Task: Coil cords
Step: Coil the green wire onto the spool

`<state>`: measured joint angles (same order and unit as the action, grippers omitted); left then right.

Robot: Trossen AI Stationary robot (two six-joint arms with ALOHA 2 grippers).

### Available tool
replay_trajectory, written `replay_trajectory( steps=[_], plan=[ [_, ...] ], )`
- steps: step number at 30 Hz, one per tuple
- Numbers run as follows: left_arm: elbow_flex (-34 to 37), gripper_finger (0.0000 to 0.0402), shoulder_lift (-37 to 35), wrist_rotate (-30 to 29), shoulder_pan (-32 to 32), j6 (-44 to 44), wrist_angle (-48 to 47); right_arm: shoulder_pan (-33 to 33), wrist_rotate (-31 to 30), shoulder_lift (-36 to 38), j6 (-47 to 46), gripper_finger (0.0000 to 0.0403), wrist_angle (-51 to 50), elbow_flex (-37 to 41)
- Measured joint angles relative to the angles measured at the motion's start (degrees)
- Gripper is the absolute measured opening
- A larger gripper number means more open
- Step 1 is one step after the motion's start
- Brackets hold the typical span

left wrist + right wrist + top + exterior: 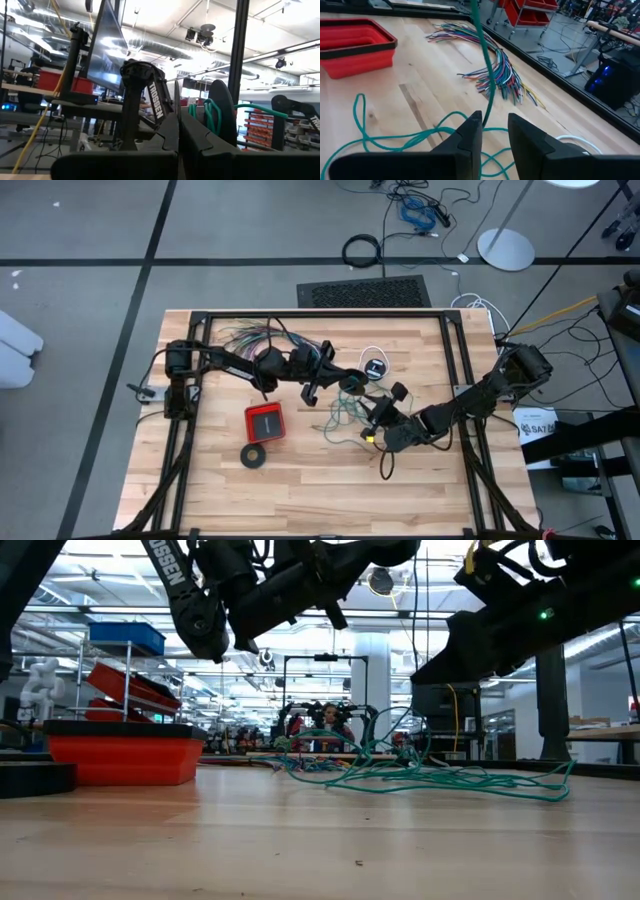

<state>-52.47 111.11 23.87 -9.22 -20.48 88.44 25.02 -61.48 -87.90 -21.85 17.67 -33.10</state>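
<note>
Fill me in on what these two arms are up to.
Both arms meet over the middle of the table, working the teal-green wire, most of which lies in a loose tangle on the wood. The left gripper has its jaws shut, with green loops showing just past them. A strand rises beside the right gripper, whose jaws stand slightly apart. The white cord lies untouched behind.
</note>
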Motion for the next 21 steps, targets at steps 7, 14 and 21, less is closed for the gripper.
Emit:
replay_trajectory(
  steps=[7,14,21],
  plan=[
    [0.0,0.0,0.0,0.1,0.8,0.1,0.0,-0.7,0.0,0.0,0.0,0.0082,-0.1,0.0],
    [0.0,0.0,0.0,0.2,0.8,0.2,0.0,-1.1,0.0,0.0,0.0,0.0082,0.0,0.0],
    [0.0,0.0,0.0,0.2,1.0,0.2,0.0,-1.8,0.4,0.0,0.2,0.0048,0.0,0.0]
  ],
)
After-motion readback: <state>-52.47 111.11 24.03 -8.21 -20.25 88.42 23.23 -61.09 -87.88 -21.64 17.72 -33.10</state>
